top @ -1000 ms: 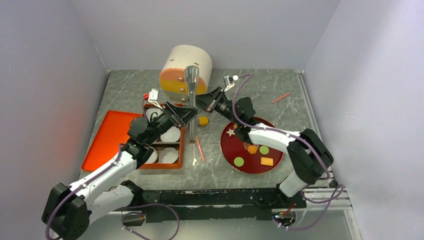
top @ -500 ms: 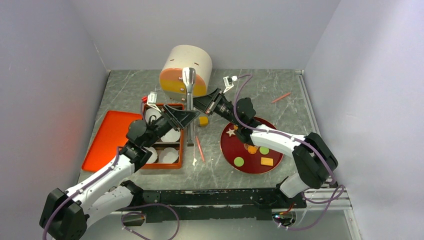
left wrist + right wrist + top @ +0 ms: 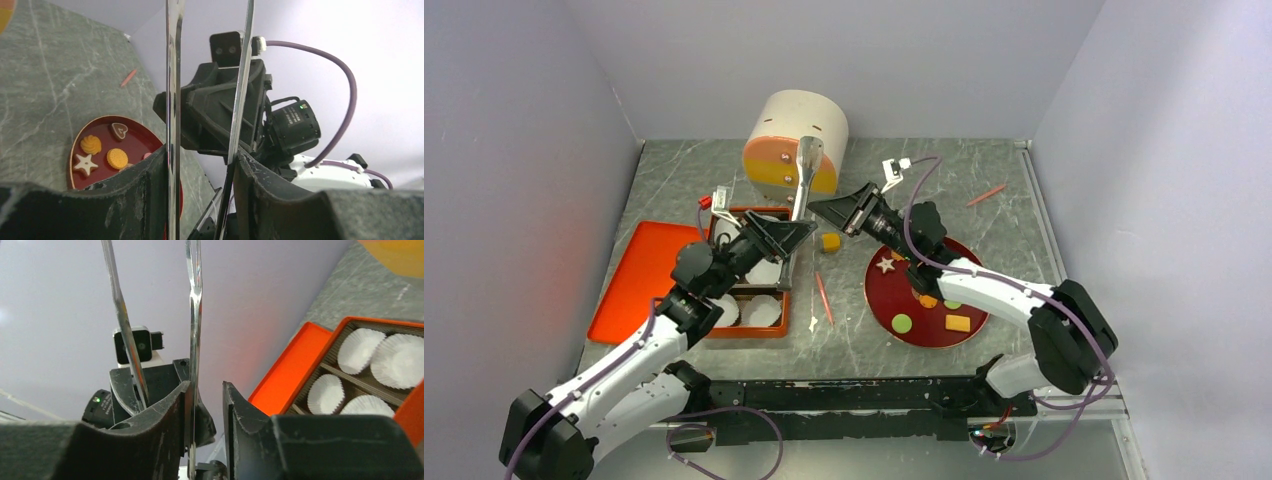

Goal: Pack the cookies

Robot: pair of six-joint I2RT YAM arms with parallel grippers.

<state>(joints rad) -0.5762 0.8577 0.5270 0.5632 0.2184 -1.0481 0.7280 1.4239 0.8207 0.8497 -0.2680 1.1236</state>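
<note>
The red plate point(image 3: 929, 325) on the bench point(image 3: 694, 170) holds the cookies point(image 3: 902, 323): a white star, two green rounds, an orange round and an orange rectangle lie loose on it; the partitioned orange box point(image 3: 749, 333) to its left holds white paper liners point(image 3: 400, 360); a flat orange tray point(image 3: 639, 280) lies against the box's left side. The left fingers point(image 3: 125, 200) clasp metal tongs point(image 3: 801, 180), one blade against each finger, raised between box and plate; the right fingers point(image 3: 150, 440) stand narrowly parted just beside the tongs, gripping nothing. Behind stands a cream drum point(image 3: 796, 125); a yellow cube point(image 3: 830, 241) and an orange stick point(image 3: 824, 298) lie between the containers.
</note>
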